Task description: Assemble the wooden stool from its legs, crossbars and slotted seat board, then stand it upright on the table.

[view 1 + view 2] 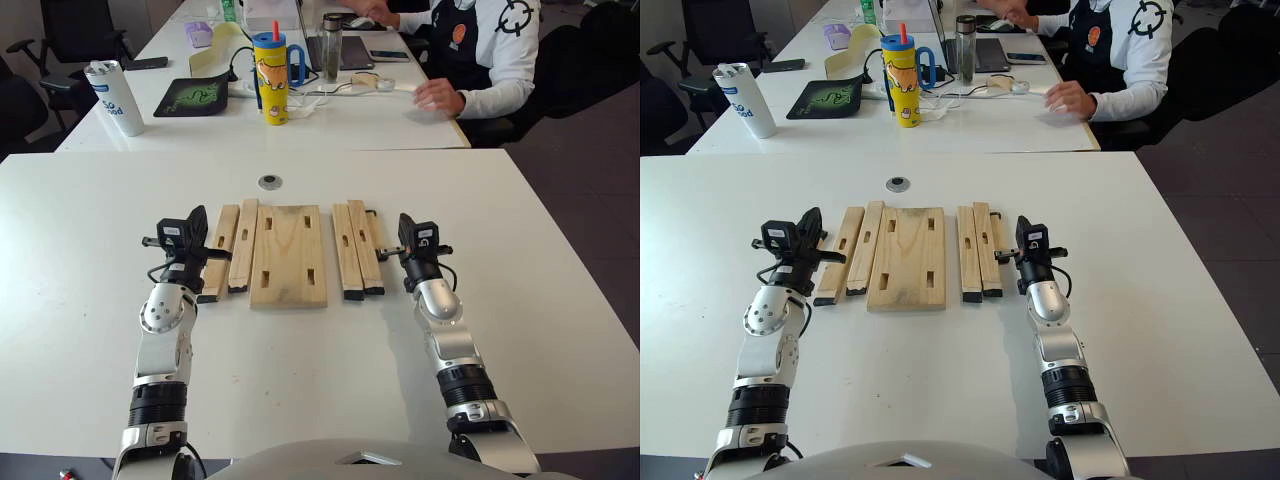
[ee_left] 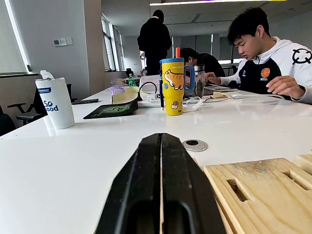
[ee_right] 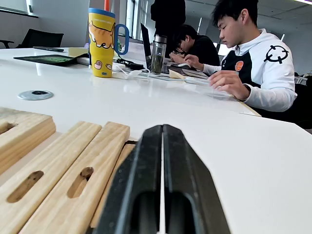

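Note:
The slotted seat board (image 1: pixel 288 258) lies flat in the middle of the white table (image 1: pixel 90 220). Two slotted wooden bars (image 1: pixel 232 248) lie side by side at its left, and two more (image 1: pixel 355 250) at its right. My left gripper (image 1: pixel 197 228) hovers shut above the table just left of the left bars, its black fingers (image 2: pixel 146 165) pressed together with nothing between them. My right gripper (image 1: pixel 407 228) hovers shut just right of the right bars, fingers (image 3: pixel 178 161) also closed and empty. In the right wrist view the nearest slotted bars (image 3: pixel 73 175) lie right beside the fingers.
A round cable grommet (image 1: pixel 269 182) sits behind the board. On the far table stand a yellow tumbler (image 1: pixel 270 78), a white cup (image 1: pixel 116 97) and a dark mouse pad (image 1: pixel 198 95); a person works at the back right. Bare tabletop stretches in front of the wood.

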You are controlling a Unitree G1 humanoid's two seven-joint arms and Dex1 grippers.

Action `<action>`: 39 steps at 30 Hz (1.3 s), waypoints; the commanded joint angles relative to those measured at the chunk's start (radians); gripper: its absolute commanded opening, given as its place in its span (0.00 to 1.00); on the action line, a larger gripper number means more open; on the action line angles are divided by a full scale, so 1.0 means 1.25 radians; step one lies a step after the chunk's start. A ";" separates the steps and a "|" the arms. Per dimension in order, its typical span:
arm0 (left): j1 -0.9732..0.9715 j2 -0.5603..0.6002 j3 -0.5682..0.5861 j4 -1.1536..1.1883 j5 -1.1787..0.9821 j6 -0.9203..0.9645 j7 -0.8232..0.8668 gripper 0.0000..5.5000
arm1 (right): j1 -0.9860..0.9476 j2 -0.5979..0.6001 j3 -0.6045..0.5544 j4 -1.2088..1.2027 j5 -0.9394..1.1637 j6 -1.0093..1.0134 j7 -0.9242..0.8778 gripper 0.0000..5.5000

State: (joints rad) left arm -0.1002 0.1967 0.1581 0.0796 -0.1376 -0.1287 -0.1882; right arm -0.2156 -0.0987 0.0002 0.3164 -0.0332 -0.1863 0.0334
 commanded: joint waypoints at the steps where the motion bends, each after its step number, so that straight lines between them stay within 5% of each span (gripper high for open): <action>1: 0.020 -0.007 -0.008 -0.025 -0.005 0.021 -0.001 0.00 | -0.022 -0.003 -0.014 0.001 0.000 0.000 -0.009 0.00; 7: 0.048 0.055 0.059 -0.074 -0.087 0.158 -0.041 0.00 | -0.025 -0.003 -0.025 0.002 0.003 0.004 -0.012 0.00; 16: 0.001 0.282 0.095 0.130 -0.091 0.226 -0.257 0.26 | -0.023 0.003 -0.034 0.009 -0.006 0.001 -0.038 0.00; 27: -0.014 0.292 0.083 0.275 -0.092 0.182 -0.342 0.57 | -0.044 -0.011 -0.030 0.034 -0.012 0.004 -0.035 0.00; 33: -0.004 0.303 0.035 0.369 -0.028 0.146 -0.342 0.57 | -0.056 -0.014 -0.030 0.047 -0.017 0.000 -0.028 0.00; 39: -0.019 0.302 0.025 0.400 -0.019 0.109 -0.346 0.42 | -0.059 -0.013 -0.030 0.053 -0.019 -0.008 -0.036 0.00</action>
State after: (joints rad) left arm -0.1313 0.5671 0.2065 0.5495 -0.1843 -0.0084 -0.6155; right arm -0.2715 -0.1121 -0.0335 0.3702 -0.0540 -0.1892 -0.0080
